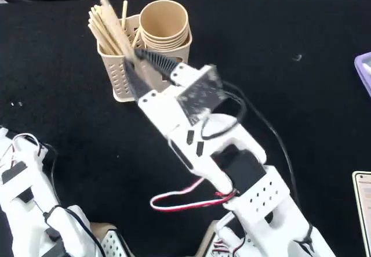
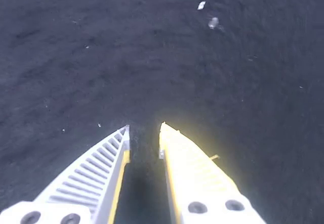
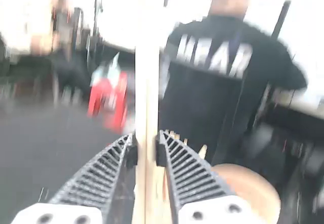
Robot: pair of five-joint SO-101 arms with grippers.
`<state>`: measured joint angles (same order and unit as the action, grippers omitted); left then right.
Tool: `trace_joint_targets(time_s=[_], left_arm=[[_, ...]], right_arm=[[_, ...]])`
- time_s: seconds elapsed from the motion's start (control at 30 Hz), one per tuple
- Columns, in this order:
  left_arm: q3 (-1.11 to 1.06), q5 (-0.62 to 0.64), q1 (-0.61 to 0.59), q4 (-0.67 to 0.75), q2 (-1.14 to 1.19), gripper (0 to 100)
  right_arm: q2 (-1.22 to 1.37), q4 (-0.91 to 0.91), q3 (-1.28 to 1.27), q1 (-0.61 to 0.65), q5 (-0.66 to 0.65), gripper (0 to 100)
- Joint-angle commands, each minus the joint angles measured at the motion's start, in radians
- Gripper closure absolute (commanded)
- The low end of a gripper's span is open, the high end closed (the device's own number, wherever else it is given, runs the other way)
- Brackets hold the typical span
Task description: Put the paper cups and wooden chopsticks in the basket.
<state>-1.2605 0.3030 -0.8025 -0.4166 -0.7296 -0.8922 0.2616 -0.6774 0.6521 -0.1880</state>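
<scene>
A beige slotted basket [image 1: 119,77] stands at the back of the black table, holding a stack of paper cups [image 1: 165,22] and a bundle of wooden chopsticks [image 1: 97,28]. My right gripper [image 1: 142,71] hangs right in front of the basket, shut on a wooden chopstick [image 1: 119,28] that slants up over the basket's rim. In the right wrist view the chopstick [image 3: 147,107] stands clamped between the right gripper's [image 3: 147,138] fingers, with a cup's rim [image 3: 248,188] beside them. My left gripper [image 2: 144,130] hovers low over bare table, fingers nearly together and holding nothing.
The left arm [image 1: 23,193] rests at the front left corner. A purple object [image 1: 364,71] and a card [image 1: 363,199] lie at the right edge. A red and white cable [image 1: 185,196] loops beside the right arm. Small white specks [image 2: 207,16] dot the table.
</scene>
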Motion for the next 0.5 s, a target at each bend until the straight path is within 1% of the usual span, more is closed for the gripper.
trace_joint_targets(time_s=[0.0,0.17,0.23,0.3,0.47], left_arm=[[0.008,-0.006,0.015,-0.005,-0.021,89],[0.007,-0.006,0.015,-0.005,-0.021,89],[0.004,-0.006,0.016,-0.005,-0.021,89],[0.004,-0.006,0.027,-0.005,-0.021,89],[0.001,-0.008,0.048,-0.006,-0.021,89]], right_arm=[[0.088,-0.244,0.064,-0.021,0.015,98.7],[0.351,-0.606,0.088,-0.021,0.011,98.7],[0.464,-0.7,0.14,-0.032,0.009,98.7],[0.561,-0.723,0.217,-0.051,0.012,98.7],[0.742,-0.671,0.383,-0.098,0.014,98.8]])
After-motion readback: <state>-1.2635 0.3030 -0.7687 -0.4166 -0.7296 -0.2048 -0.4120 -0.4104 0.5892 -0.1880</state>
